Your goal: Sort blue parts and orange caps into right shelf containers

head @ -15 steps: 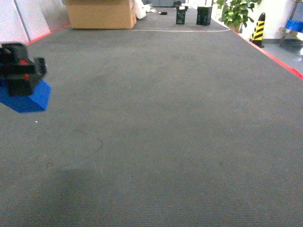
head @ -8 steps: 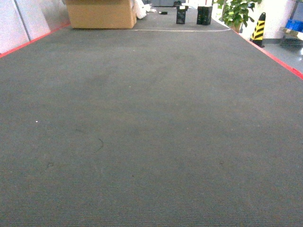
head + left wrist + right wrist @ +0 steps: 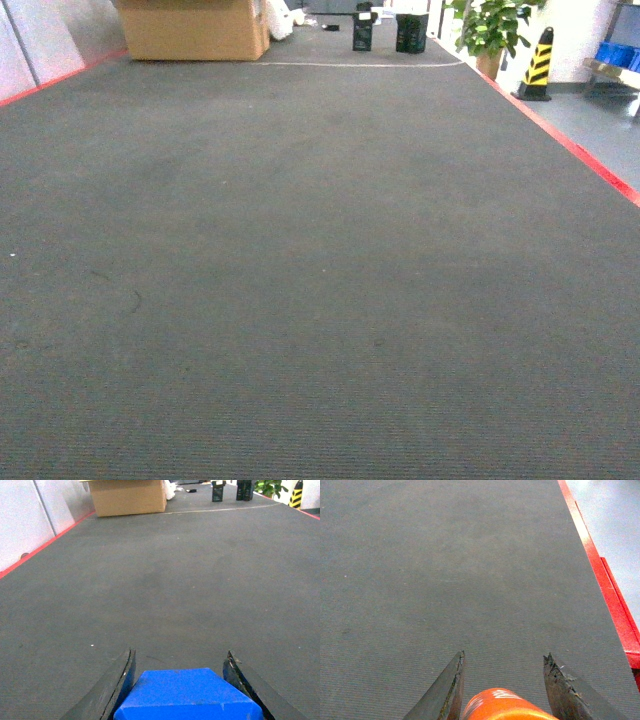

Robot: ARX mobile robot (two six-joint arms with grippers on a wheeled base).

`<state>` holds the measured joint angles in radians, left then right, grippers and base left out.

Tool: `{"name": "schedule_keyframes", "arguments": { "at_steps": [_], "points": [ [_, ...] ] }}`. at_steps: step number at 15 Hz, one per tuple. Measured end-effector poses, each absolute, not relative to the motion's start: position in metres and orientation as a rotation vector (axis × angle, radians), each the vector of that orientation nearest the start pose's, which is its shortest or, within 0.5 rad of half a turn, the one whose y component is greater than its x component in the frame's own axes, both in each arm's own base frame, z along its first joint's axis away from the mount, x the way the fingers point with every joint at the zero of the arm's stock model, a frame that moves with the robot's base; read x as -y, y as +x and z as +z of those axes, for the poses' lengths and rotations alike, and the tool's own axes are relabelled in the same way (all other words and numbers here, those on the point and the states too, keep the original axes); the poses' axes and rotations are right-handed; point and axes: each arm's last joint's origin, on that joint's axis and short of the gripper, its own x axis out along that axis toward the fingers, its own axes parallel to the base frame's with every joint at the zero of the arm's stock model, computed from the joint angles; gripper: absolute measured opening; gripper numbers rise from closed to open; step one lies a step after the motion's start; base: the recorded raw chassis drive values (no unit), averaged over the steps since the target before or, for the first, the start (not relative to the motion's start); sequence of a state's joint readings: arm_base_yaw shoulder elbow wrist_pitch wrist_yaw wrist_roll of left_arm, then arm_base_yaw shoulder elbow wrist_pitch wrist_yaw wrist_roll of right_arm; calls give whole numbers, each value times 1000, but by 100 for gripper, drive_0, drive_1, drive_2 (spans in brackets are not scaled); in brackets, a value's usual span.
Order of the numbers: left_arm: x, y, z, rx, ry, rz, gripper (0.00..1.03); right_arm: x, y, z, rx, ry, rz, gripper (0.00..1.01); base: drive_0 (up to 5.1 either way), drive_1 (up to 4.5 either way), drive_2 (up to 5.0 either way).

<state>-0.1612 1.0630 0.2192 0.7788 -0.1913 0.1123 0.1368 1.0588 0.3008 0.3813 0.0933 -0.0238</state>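
Two hands carry one piece each as we look over grey carpet: our left hand grips a blue part between its fingers, and our right hand seems to clamp an orange cap, though only its top shows. Far ahead of the left hand stands a cardboard box; a red floor line runs right of the right hand.
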Motion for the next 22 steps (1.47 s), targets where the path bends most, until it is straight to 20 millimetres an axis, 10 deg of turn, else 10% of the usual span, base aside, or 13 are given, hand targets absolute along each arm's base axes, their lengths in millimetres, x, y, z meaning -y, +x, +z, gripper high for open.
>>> {"name": "schedule_keyframes", "arguments": {
  "at_steps": [22],
  "points": [
    [26, 194, 186, -62, 123, 28, 45, -24, 198, 173, -379, -68, 44, 42, 503, -240, -240]
  ]
}}
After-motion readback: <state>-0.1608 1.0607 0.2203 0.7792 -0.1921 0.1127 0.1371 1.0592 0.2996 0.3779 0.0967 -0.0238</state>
